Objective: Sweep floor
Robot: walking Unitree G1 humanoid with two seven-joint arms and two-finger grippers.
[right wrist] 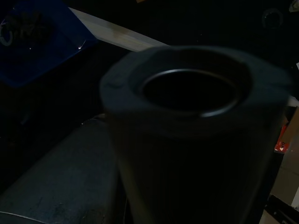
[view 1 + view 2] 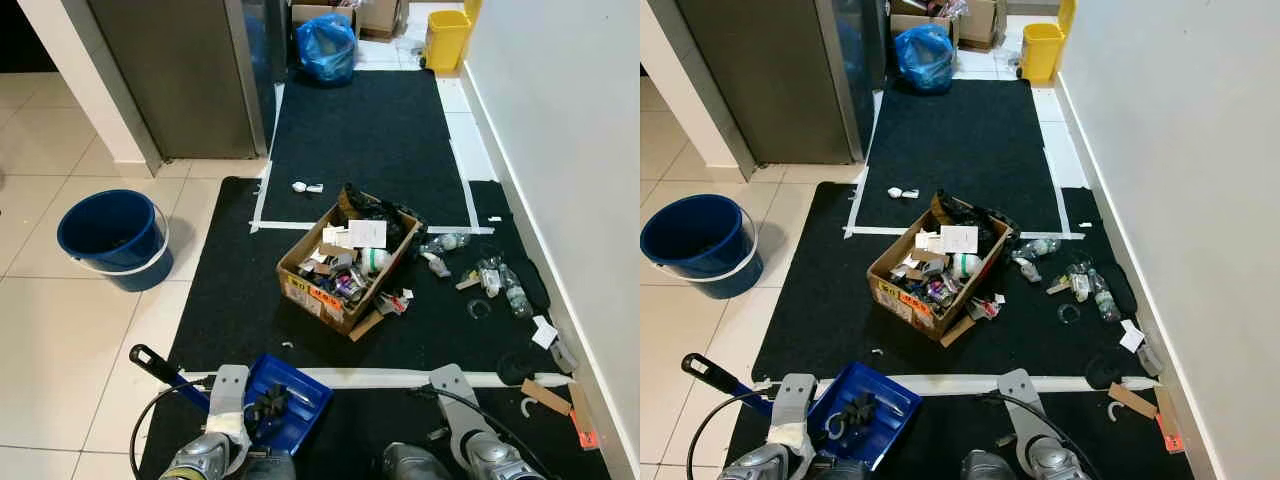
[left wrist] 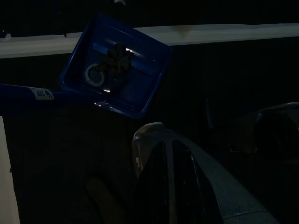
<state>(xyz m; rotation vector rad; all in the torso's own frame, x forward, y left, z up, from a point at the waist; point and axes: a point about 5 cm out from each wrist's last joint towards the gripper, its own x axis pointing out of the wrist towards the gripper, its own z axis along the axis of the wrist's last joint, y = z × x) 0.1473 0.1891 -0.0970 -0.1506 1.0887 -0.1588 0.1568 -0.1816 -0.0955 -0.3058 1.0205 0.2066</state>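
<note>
Dustpan (image 2: 305,392), lying on the black mat (image 2: 360,130) beside the left arm (image 2: 212,452) (whether it is gripped I cannot tell), holds little debris, while most litter (image 2: 508,288) near the cardboard box (image 2: 312,293) remains unswept.

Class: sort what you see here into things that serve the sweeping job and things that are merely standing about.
For the job:
dustpan
litter on the mat
cardboard box of rubbish
blue bucket

Standing about:
blue bag
yellow bin
fridge
</note>
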